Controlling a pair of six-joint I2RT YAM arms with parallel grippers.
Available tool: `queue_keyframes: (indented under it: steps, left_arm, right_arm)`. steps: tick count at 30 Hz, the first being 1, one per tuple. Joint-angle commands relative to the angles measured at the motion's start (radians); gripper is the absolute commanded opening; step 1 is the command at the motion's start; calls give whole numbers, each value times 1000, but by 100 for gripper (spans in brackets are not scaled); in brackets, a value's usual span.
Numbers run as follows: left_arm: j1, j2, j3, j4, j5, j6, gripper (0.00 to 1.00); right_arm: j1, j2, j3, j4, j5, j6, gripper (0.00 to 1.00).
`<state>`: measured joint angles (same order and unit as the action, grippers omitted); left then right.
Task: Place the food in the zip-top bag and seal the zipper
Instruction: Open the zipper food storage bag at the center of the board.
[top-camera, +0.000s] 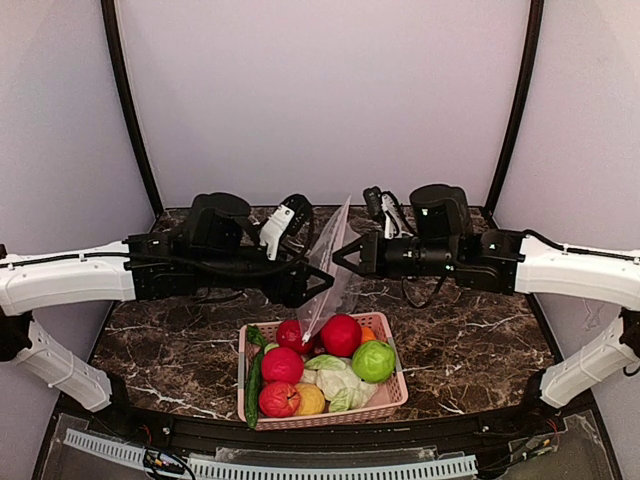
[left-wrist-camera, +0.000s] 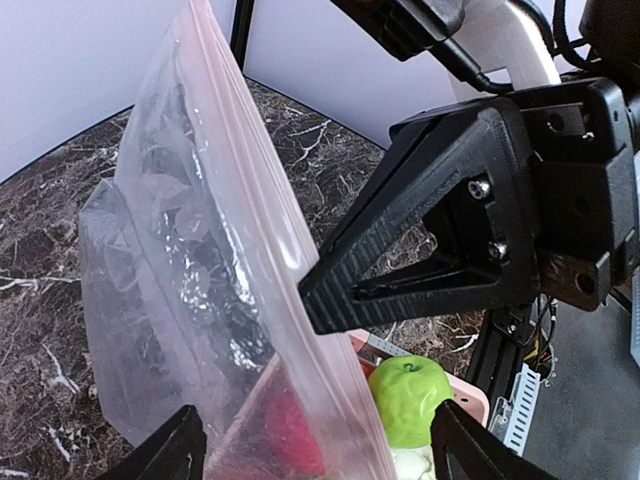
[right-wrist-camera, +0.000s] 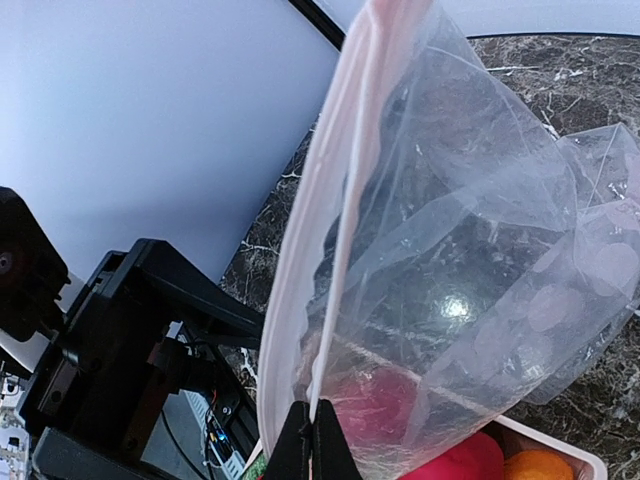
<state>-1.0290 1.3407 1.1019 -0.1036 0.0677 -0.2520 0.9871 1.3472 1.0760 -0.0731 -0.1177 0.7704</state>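
Well, starting on our left, the left fingers (top-camera: 312, 288) stand wide apart and hold nothing. In the left wrist view their two tips sit on either side of the bag's lower edge, and we cannot tell whether they touch it. Just beside them, over the middle of the counter (top-camera: 470, 340), the zip-top bag (right-wrist-camera: 480, 230) hangs upright in the air, clear and crumpled. Its pinkish zipper (right-wrist-camera: 345, 170) runs up one edge. Below the bag a pink basket (top-camera: 320, 420) rests on the dark marbled counter and carries the food (top-camera: 341, 335). A green cucumber (top-camera: 253, 385) lies along its left rim, then come four red balls (top-camera: 282, 365), pale cabbage (top-camera: 335, 380) and a green ball (top-camera: 373, 361). On our right, the right fingers (right-wrist-camera: 305, 450) are pressed together on the zipper strip, bearing the bag's weight.
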Motion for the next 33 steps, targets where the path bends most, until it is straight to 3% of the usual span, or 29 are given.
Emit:
queue_keyframes:
  steps: [1, 10, 24, 27, 30, 33]
  left_arm:
    - [-23, 21, 48, -3, -55, -5, 73]
    - [-23, 35, 52, 2, -132, 3, 58]
    - [-23, 66, 54, -34, -222, -46, 49]
    - [-23, 72, 43, -50, -238, -61, 29]
    - [-23, 61, 12, -44, -239, -86, 16]
    - [-24, 27, -15, -40, -241, -116, 11]
  right_arm:
    - [19, -28, -20, -25, 18, -13, 0]
    - [23, -18, -8, -37, 3, -32, 0]
    - [43, 1, -1, -56, 23, -28, 0]
    - [43, -12, -12, -81, 51, -24, 0]
    - [44, -16, -15, -117, 83, -19, 0]
    - [43, -12, -10, -152, 109, -20, 0]
